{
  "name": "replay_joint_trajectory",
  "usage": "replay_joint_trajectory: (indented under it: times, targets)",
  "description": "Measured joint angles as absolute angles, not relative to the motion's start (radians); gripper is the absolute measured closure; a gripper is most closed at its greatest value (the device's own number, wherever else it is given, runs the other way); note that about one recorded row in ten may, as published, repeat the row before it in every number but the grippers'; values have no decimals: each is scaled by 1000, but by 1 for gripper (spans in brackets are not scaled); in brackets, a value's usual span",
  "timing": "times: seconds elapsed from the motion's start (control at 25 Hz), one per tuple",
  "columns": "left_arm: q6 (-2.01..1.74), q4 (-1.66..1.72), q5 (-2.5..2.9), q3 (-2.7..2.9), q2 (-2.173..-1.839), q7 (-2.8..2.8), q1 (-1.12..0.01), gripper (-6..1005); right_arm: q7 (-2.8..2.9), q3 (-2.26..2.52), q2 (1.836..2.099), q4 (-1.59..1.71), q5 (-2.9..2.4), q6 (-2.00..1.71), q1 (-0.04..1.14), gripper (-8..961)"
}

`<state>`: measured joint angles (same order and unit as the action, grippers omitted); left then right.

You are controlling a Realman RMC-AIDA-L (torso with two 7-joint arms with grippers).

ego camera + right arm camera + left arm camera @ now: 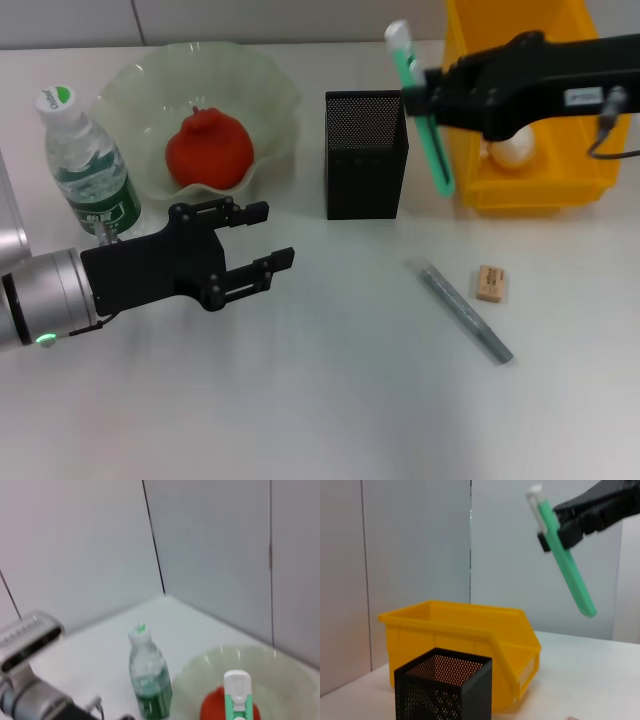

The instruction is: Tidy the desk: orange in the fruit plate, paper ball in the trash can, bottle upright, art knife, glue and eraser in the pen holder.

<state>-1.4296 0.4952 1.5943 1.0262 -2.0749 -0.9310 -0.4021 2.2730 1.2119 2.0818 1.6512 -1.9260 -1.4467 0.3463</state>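
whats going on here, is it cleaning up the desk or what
Yes, it is mid-tidy. The right gripper holds the art knife in the air beside the pen holder, not yet inside. The left gripper hovers open and empty over the desk. The orange sits in the fruit plate, the bottle stands upright, and a paper ball lies in the trash can. The glue and eraser still lie on the desk.

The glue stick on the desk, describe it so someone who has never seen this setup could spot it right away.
Start at the yellow trash can at the far right of the white desk, then come toward the robot onto bare tabletop. Two small things lie there: the glue and, just to its right, the eraser. The glue is the long thin grey stick lying diagonally; the eraser is a short tan block.
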Motion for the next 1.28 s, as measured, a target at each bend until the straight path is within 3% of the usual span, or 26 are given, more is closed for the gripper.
replay_joint_trajectory:
  times: [0.28,0.52,0.72,1.28]
  targets:
    - [-1429,491,1575,1028,-2075,-931,-410,394,1953,1077,2080,1387,-1652,-1465,315,770]
    - [-1430,491,1574,1032,-2076,-931,-413,394,1445,1053,2079,932,-1359,-1529,379,770]
    - [-1430,482,1572,1032,-2077,-931,-413,394,1233,1034,2080,744,-1297,-1515,416,770]
    - [-1437,482,1572,1039,-2077,-931,-415,395,1086,983,2078,562,-1302,-1387,500,767]
